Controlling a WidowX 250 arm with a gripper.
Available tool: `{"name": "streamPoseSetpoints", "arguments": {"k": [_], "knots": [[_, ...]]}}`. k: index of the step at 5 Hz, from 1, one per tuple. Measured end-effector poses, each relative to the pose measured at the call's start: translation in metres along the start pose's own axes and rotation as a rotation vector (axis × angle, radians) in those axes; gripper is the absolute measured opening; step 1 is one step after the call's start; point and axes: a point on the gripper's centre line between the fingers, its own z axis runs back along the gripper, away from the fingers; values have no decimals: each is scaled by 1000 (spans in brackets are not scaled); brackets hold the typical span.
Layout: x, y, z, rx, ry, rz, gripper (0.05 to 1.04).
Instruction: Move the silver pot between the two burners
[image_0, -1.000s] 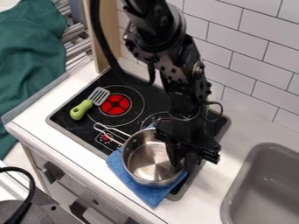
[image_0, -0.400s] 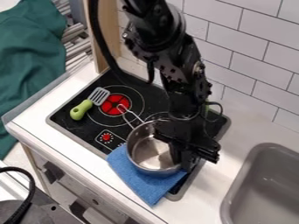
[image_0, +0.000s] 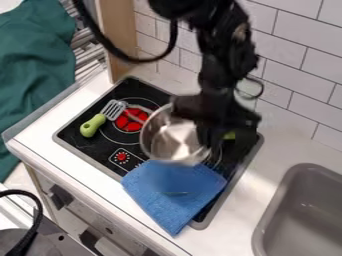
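The black gripper (image_0: 208, 139) hangs over the right half of the stove, shut on the right side of the silver pot (image_0: 155, 136). Blurred and a little tilted, the pot is over the middle of the black stove top, its handle pointing left across the red-centred left burner (image_0: 125, 124). Pot, gripper and arm hide most of the right burner (image_0: 216, 161); part of its ring shows below the gripper.
A blue cloth (image_0: 170, 192) lies over the stove's front edge, just in front of the pot. The green-handled spatula (image_0: 93, 125) rests at the left burner. Something green (image_0: 229, 135) shows behind the gripper; a grey sink (image_0: 300, 215) is at right.
Gripper and pot have moved up the view, away from the front edge and off the blue cloth. The pot's handle has swung from the stove's front controls to over the left burner.
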Motion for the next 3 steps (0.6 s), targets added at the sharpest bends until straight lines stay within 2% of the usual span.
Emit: {"name": "streamPoseSetpoints", "arguments": {"k": [1, 2, 3], "knots": [[19, 1, 7, -14, -40, 63, 55], [40, 17, -11, -27, -21, 138, 55], [56, 32, -32, -25, 0, 122, 55]]}}
